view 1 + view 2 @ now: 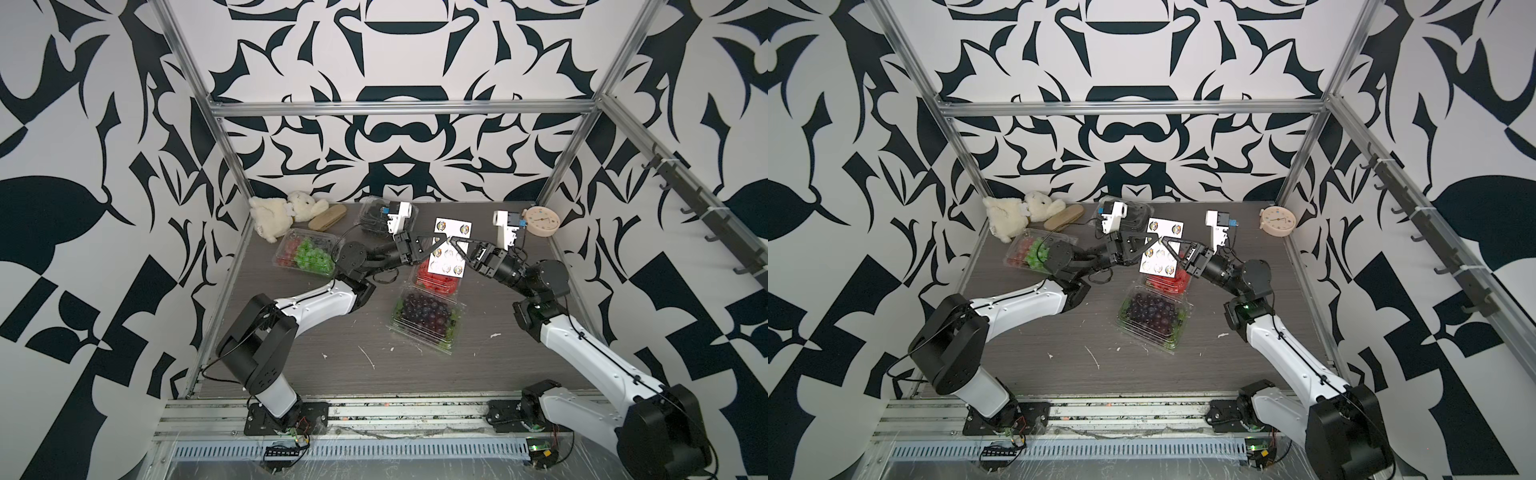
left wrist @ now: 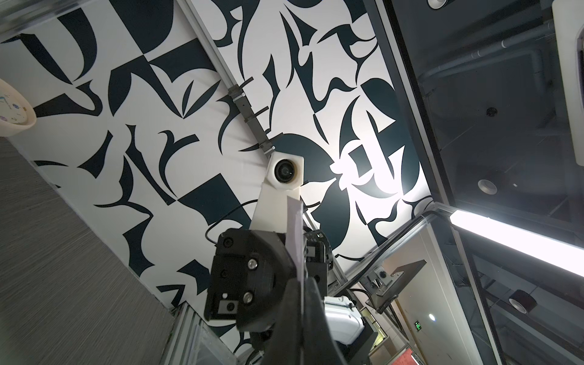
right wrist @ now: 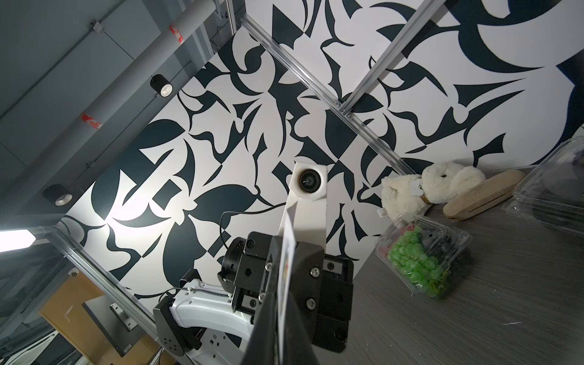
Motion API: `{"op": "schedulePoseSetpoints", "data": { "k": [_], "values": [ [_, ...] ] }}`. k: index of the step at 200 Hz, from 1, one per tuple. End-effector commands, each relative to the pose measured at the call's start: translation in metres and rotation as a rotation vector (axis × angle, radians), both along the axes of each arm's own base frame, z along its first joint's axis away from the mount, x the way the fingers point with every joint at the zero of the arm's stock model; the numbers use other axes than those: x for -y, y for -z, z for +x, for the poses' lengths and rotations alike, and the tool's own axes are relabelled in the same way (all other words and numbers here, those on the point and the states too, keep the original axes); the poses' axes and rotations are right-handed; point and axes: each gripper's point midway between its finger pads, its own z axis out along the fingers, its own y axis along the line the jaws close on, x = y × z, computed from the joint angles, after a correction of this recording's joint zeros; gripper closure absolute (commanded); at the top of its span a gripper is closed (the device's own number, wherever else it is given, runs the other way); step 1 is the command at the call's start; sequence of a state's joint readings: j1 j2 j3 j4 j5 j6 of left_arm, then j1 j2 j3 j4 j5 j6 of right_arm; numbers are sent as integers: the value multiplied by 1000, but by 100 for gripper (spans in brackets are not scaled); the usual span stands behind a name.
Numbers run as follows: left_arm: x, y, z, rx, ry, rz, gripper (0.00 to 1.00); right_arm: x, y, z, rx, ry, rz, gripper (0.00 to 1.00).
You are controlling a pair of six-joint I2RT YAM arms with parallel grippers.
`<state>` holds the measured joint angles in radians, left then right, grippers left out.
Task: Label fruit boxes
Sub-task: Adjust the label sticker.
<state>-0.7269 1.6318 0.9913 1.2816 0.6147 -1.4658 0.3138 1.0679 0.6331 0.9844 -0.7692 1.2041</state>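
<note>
A white sheet of round stickers (image 1: 451, 249) (image 1: 1160, 247) hangs tilted in mid-air above the strawberry box (image 1: 436, 280) (image 1: 1169, 281). My left gripper (image 1: 444, 237) (image 1: 1157, 237) and right gripper (image 1: 453, 241) (image 1: 1163, 240) meet tip to tip at its middle, each shut on it. The sheet's edge (image 2: 294, 234) (image 3: 289, 246) runs between the closed jaws in both wrist views. The dark purple grape box (image 1: 428, 313) lies nearer the front. A box of mixed green grapes (image 1: 307, 253) (image 3: 423, 259) is at the left. At the back, the black berry box (image 1: 372, 216) is partly behind the left wrist camera.
A cream plush toy (image 1: 286, 214) and a tan oblong object (image 1: 328, 216) lie in the back left corner. A round clock (image 1: 540, 222) leans in the back right corner. Aluminium frame posts (image 1: 232, 149) edge the dark table (image 1: 332, 332), which carries small white scraps.
</note>
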Motion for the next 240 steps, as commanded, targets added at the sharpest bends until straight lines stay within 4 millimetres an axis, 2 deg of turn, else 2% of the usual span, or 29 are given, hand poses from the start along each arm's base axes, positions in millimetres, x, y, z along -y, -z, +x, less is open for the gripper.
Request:
{"op": "schedulePoseSetpoints", "data": {
  "k": [1, 18, 29, 54, 80, 112, 168, 178, 240],
  "values": [
    [-1, -13, -6, 48, 10, -22, 100, 1, -27, -9, 97, -7, 25, 89],
    [-1, -12, -6, 48, 9, -20, 100, 1, -27, -10, 95, -9, 26, 91],
    [0, -12, -6, 47, 9, -21, 100, 1, -27, -9, 96, -7, 24, 100],
    [0, -12, -5, 47, 10, -21, 100, 0, -26, -10, 93, -19, 21, 100],
    [-4, -13, -7, 54, 3, -22, 84, 2, -26, -11, 98, -8, 24, 100],
    [-12, -12, -6, 53, -28, -16, 81, 2, -27, -12, 104, -6, 25, 100],
    [-10, -9, -3, 42, -19, -17, 93, 3, -28, -14, 107, -7, 29, 100],
    [-9, -9, -2, 39, -17, -19, 100, 3, -29, -14, 111, -7, 30, 100],
    [2, -12, -6, 42, 22, -28, 100, 1, -30, -16, 117, -39, 40, 100]
  ]
}}
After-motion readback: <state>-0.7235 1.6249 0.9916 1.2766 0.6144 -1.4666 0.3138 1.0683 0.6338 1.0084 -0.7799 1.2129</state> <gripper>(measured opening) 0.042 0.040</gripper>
